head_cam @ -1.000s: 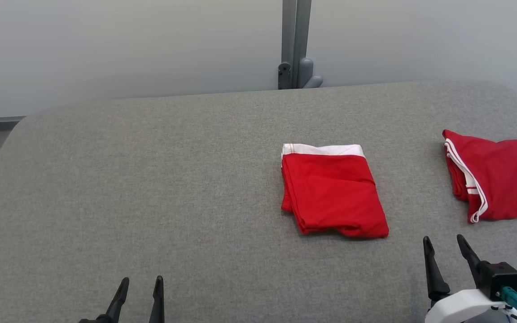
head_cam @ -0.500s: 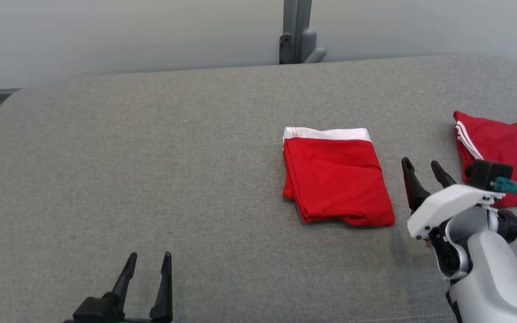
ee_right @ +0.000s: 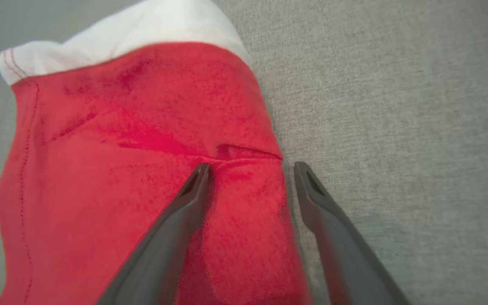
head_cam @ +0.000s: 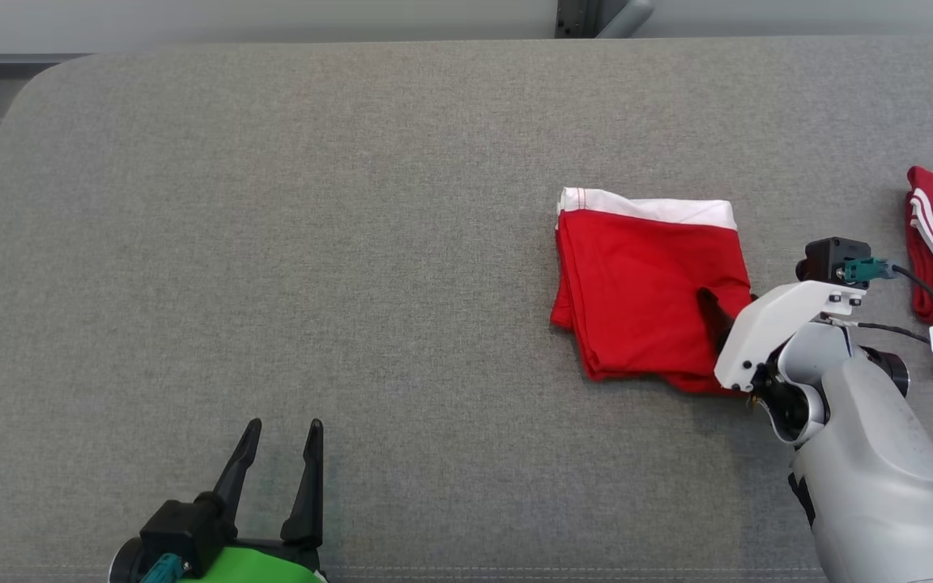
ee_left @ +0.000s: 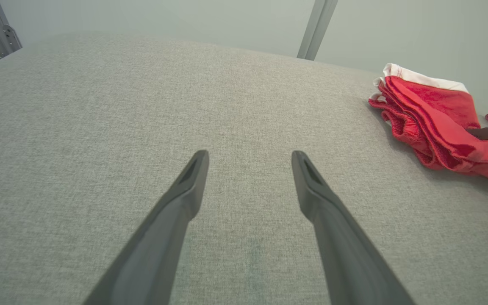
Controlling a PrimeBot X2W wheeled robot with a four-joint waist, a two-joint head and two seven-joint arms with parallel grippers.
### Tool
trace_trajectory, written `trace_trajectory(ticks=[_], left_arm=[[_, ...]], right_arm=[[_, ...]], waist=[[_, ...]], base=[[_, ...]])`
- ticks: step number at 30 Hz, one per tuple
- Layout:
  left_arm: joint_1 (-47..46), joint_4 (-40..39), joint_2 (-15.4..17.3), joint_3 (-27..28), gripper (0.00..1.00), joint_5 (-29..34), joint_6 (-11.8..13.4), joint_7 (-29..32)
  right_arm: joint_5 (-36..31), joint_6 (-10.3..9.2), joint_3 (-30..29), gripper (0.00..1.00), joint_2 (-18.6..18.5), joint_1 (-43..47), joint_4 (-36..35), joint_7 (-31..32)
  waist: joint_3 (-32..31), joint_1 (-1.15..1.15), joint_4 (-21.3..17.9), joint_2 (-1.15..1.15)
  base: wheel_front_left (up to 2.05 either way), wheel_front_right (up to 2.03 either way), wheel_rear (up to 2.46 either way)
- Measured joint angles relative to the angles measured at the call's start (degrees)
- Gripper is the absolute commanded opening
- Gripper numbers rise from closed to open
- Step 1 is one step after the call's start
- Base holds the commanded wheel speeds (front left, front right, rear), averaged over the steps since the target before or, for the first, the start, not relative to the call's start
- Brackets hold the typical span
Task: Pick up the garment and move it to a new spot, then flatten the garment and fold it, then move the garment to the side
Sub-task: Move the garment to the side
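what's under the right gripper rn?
The open right gripper straddles the folded red garment's edge: one side over cloth, the other over grey padded surface. What lies beneath the garment is covered.

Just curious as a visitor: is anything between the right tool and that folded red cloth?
Nothing visible. The right tool stands open at the folded red garment with the white band, one finger over the cloth, the other over the grey fabric surface beside its edge.
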Motion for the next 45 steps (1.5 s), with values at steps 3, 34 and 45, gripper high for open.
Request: trace_trajectory(ticks=[3, 34, 45], left_arm=[[-0.1, 0.1, 0.1, 0.0, 1.0, -0.1, 0.0, 0.0], [-2.7, -4.2, 3.0, 1.7, 1.0, -0.1, -0.1, 0.0], [-4.1, -3.9, 4.2, 1.0, 1.0, -0.3, -0.1, 0.0]], right_arm=[[0.5, 0.0, 0.3, 0.62, 0.3, -0.9, 2.7, 0.0], [8.9, 0.0, -6.8, 0.0, -17.4, -8.1, -23.3, 23.6], [-1.2, 0.0, -20.1, 0.0, -18.7, -8.4, -21.1, 28.8]], waist=[[0.8, 0.0, 0.6, 0.0], [9.0, 0.0, -7.9, 0.0], [11.7, 0.0, -5.5, 0.0]], base=[[0.0, 0.0, 0.0], [0.0, 0.0, 0.0], [0.0, 0.0, 0.0]])
